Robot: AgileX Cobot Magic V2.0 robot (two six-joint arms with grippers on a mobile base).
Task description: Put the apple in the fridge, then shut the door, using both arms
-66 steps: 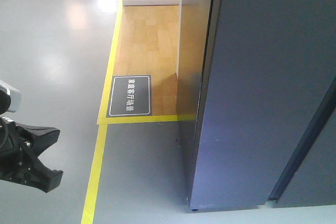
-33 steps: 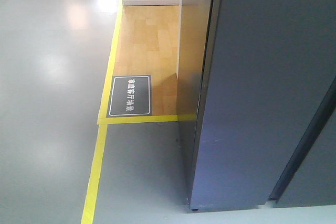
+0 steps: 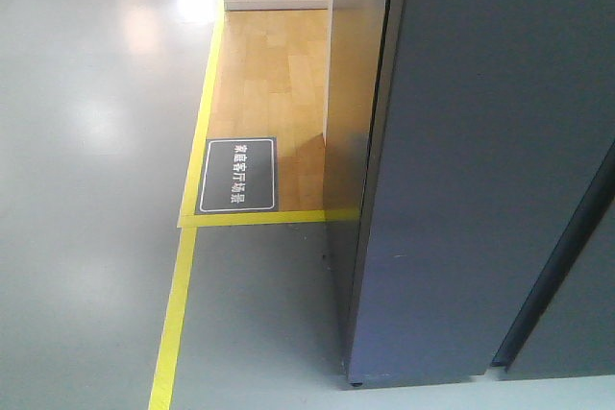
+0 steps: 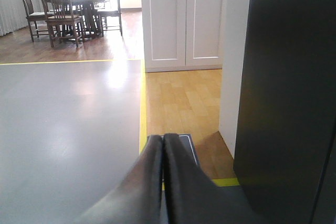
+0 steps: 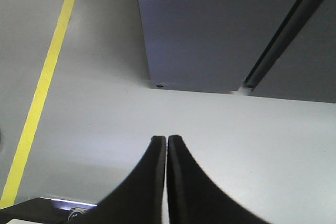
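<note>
The apple is out of view in every frame. The dark grey fridge (image 3: 348,141) fills the right of the front view. Its door (image 3: 480,189) shows its plain outer face, lying flat against the body with only a thin seam at the left edge. A dark gap separates it from another grey panel (image 3: 586,324) at the far right. My left gripper (image 4: 163,137) is shut with nothing in it, high above the floor to the left of the fridge (image 4: 283,87). My right gripper (image 5: 166,139) is also shut and empty, pointing at the floor in front of the fridge's base (image 5: 210,30).
Yellow tape (image 3: 178,304) runs along the grey floor and edges a wooden patch (image 3: 269,74) with a dark sign mat (image 3: 237,175). A white cabinet (image 4: 184,19) stands behind the fridge. A table with chairs (image 4: 68,9) stands far back left.
The left gripper, seen at the lower left edge of the front view two seconds ago, has left that view. The fridge and door look the same.
</note>
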